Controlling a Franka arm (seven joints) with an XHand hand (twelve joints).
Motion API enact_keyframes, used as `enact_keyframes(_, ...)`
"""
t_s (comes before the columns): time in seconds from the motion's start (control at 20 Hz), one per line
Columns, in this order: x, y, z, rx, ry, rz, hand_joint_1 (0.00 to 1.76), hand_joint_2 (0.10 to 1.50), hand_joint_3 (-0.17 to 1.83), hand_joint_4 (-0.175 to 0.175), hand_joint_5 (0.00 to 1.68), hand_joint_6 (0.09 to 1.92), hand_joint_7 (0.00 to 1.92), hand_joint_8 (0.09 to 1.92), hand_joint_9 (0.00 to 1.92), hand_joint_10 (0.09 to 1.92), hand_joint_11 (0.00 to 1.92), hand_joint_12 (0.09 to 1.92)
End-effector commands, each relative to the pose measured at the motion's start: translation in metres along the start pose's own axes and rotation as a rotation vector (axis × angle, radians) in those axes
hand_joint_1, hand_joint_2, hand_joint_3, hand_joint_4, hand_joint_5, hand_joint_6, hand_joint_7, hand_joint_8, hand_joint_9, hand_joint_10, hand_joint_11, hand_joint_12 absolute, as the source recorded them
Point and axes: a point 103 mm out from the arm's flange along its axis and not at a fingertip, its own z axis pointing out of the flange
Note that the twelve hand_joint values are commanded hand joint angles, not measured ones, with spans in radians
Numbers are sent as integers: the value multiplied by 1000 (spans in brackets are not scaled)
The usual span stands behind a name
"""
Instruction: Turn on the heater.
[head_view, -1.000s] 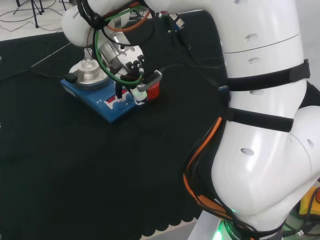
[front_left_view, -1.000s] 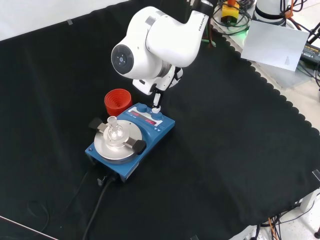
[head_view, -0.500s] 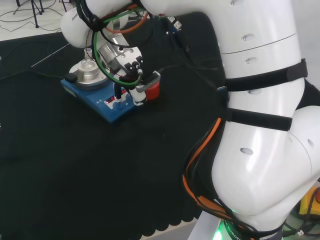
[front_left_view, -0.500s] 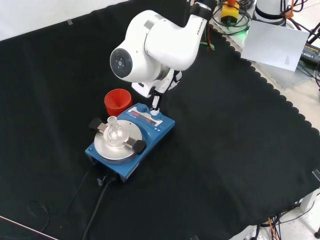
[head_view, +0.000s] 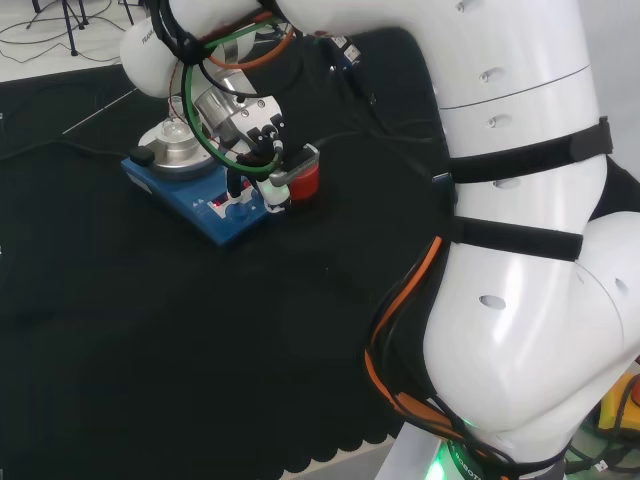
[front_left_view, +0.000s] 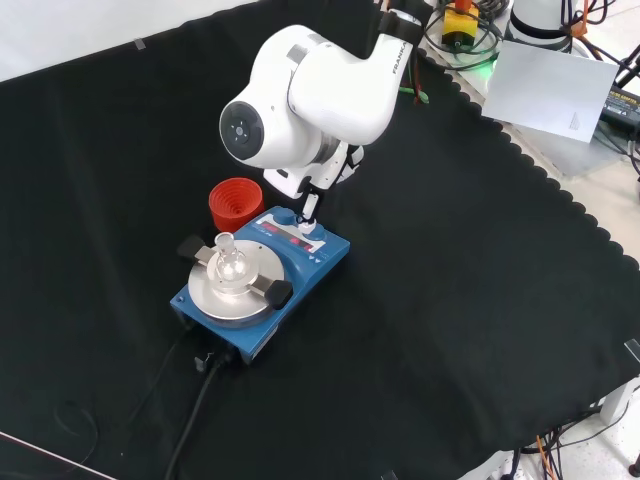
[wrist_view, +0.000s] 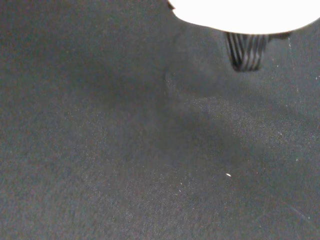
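- Front view: blue heater (front_left_view: 262, 277) w/ round metal top plate sits on black cloth (front_left_view: 470, 300), directly under the hand (front_left_view: 309, 205).
- One finger (front_left_view: 311, 212) points straight down, tip on or just above heater's control panel, the end nearest the hand; contact too small to confirm.
- Other fingers hidden behind the white arm link (front_left_view: 300, 95), so can't tell if spread or curled.
- Small clear glass flask (front_left_view: 228, 262) stands upright on the plate, on far side of panel from the hand.
- Red ribbed ring (front_left_view: 236, 202) on cloth just beside the hand, next to heater.
- Black cable (front_left_view: 190, 430) leaves heater's end farthest from the hand.
- Head view: hand (head_view: 255, 150) over heater (head_view: 205, 190) panel end; red ring (head_view: 303, 180) partly behind it.
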Motion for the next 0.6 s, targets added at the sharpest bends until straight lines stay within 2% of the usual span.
enact_keyframes(0.05,-10,-28,-32,-74,10,12,1560,483,1357,9,420,87,1692,1920,1819,1780,1601,1590)
enact_keyframes(0.2,-34,-38,-33,-99,37,22,1560,482,1358,9,422,87,1692,1920,1818,1780,1600,1590)
enact_keyframes(0.35,-25,-48,-41,-102,30,43,1560,482,1359,9,423,87,1692,1920,1818,1780,1600,1589)
enact_keyframes(0.6,-18,-49,-43,-103,33,40,1560,481,1360,9,426,87,1693,1920,1818,1779,1600,1588)
